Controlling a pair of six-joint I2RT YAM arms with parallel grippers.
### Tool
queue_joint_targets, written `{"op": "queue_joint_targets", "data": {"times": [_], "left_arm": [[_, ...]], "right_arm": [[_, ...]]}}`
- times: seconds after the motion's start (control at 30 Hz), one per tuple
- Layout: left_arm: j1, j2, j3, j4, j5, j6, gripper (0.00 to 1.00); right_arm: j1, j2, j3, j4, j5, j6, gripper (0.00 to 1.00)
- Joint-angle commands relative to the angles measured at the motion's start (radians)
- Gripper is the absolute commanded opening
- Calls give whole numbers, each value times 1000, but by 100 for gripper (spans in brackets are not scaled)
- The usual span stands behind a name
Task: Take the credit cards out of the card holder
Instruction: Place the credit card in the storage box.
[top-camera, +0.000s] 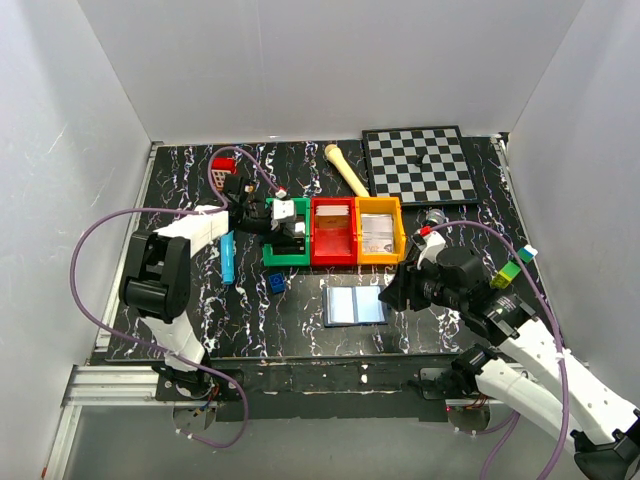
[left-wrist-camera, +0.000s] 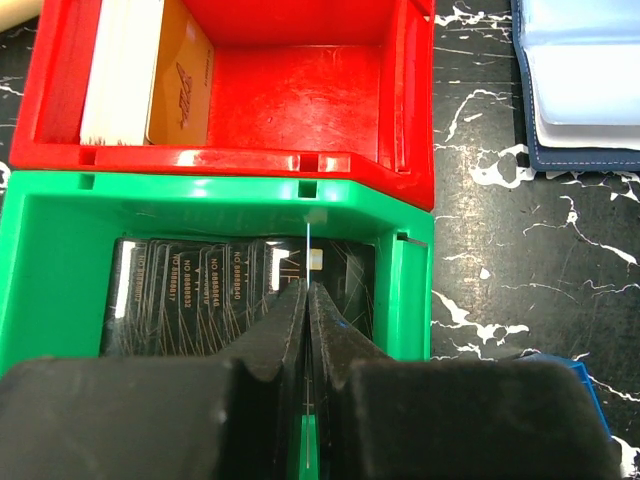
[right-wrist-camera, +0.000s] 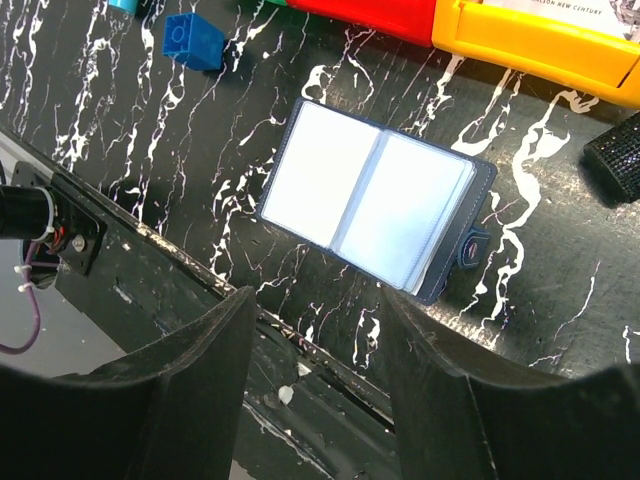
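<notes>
Card holder (right-wrist-camera: 375, 200) flat, untouched beyond spread right gripper (right-wrist-camera: 315, 300); left gripper (left-wrist-camera: 305, 292) clenched, well apart.

My left pincer (left-wrist-camera: 305, 292) hides the near part of the dark cards (left-wrist-camera: 190, 290) in the green bin (left-wrist-camera: 60, 230). A thin pale line (left-wrist-camera: 308, 240) sits between its closed fingers; I cannot tell what it is. The card holder (left-wrist-camera: 585, 90) runs off that view's top right corner.
</notes>
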Motion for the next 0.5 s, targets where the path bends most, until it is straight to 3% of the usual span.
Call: {"op": "queue_joint_targets", "data": {"times": [0.0,0.47], "left_arm": [[-1,14,27,8,22,22,0],[-9,54,0,6,-30,31,0]], "right_arm": [[6,5,17,-4,14,-19,60],[6,-8,14,-7,34,-22,60]]}}
